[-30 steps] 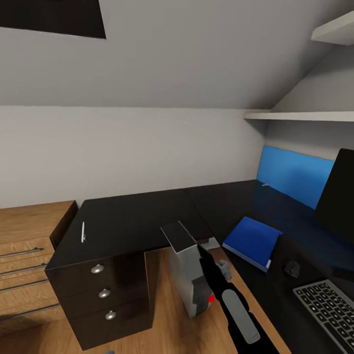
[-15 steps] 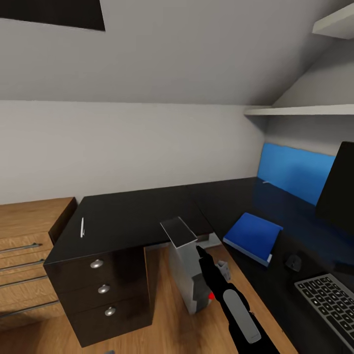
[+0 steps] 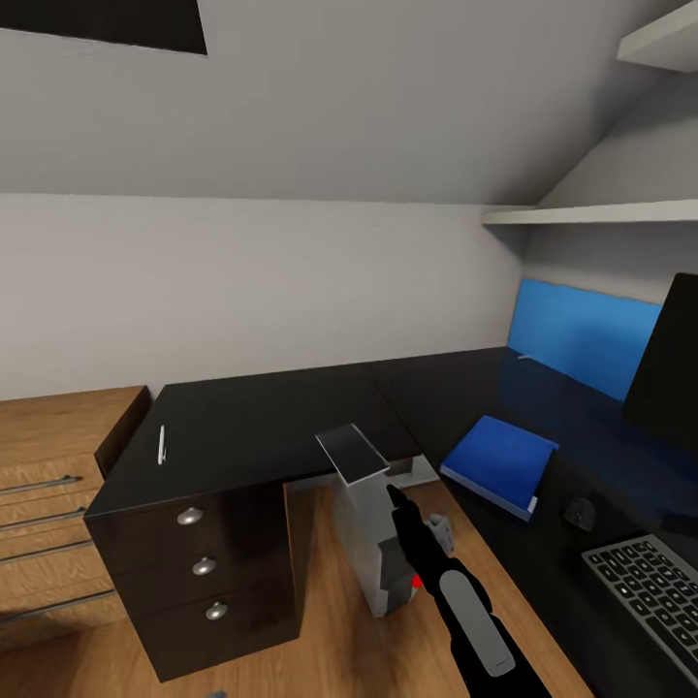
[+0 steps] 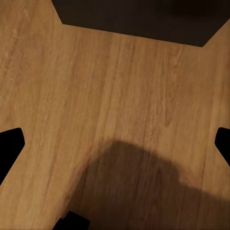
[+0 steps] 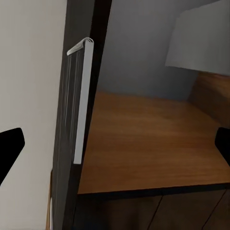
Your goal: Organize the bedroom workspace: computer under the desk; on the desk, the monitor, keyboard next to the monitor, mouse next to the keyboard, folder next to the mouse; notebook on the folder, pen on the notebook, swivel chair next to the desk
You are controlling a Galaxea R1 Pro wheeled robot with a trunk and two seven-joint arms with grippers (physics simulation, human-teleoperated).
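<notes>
The computer stands in the desk's inner corner, not under it, beside the right tool.

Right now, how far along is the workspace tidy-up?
Looks done: monitor, keyboard, mouse and folder sit on the desk. In hand: the open right end effector is at the computer, standing in the desk's inner corner. Left: the pen lies apart above the drawer unit, unstacked.
</notes>
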